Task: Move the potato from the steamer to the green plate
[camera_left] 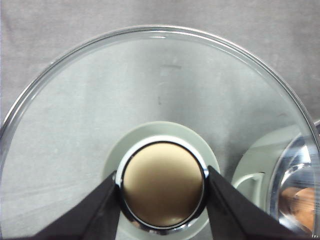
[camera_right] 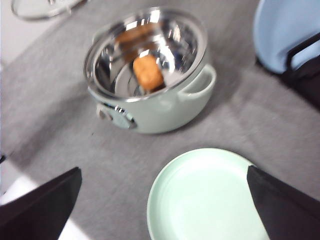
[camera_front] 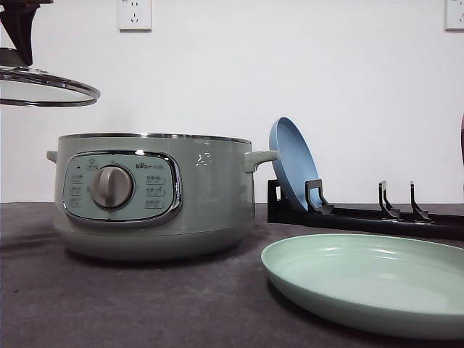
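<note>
The steamer (camera_front: 152, 196) stands uncovered at the left of the table. Its steel bowl (camera_right: 145, 50) holds the orange-brown potato (camera_right: 148, 71), lying near the middle; a sliver of the potato (camera_left: 300, 202) also shows in the left wrist view. My left gripper (camera_left: 162, 176) is shut on the knob (camera_left: 163, 186) of the glass lid (camera_front: 43, 85) and holds it in the air, up and left of the steamer. The green plate (camera_front: 370, 279) lies empty to the right of the pot. My right gripper (camera_right: 165, 200) hangs open high above the green plate (camera_right: 205, 200), with nothing between its fingers.
A blue plate (camera_front: 291, 163) leans upright in a black dish rack (camera_front: 362, 217) behind the green plate, close to the steamer's right handle (camera_front: 259, 158). A grey cloth (camera_front: 145, 304) covers the table. A white wall runs behind.
</note>
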`<action>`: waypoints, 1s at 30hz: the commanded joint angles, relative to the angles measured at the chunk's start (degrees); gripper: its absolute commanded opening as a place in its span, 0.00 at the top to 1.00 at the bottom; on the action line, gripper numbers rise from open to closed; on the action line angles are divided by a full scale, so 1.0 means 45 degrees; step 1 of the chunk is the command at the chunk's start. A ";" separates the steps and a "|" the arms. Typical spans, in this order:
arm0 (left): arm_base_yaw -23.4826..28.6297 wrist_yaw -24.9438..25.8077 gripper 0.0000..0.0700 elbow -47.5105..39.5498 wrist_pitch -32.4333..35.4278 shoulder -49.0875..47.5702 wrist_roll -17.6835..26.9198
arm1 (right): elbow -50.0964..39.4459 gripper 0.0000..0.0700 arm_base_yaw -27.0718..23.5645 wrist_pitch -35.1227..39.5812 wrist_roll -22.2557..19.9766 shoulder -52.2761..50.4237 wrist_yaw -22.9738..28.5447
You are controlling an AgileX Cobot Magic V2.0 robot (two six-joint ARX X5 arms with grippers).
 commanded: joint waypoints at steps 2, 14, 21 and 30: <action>-0.0024 0.0021 1.00 0.0627 0.0348 -0.0233 -0.0027 | 0.0774 0.01 0.0231 0.0163 -0.0547 0.1353 -0.0374; -0.0020 0.0025 1.00 0.0627 0.0059 -0.0228 -0.0004 | 0.6387 0.01 0.1618 0.0012 -0.2637 0.8837 -0.0713; -0.0023 0.0025 1.00 0.0627 0.0094 -0.0232 0.0035 | 1.0035 0.06 0.2414 0.0024 -0.3399 1.2636 -0.0706; -0.0021 0.0025 1.00 0.0627 0.0092 -0.0232 0.0034 | 1.2361 0.07 0.2866 0.0458 -0.4162 1.5764 -0.0569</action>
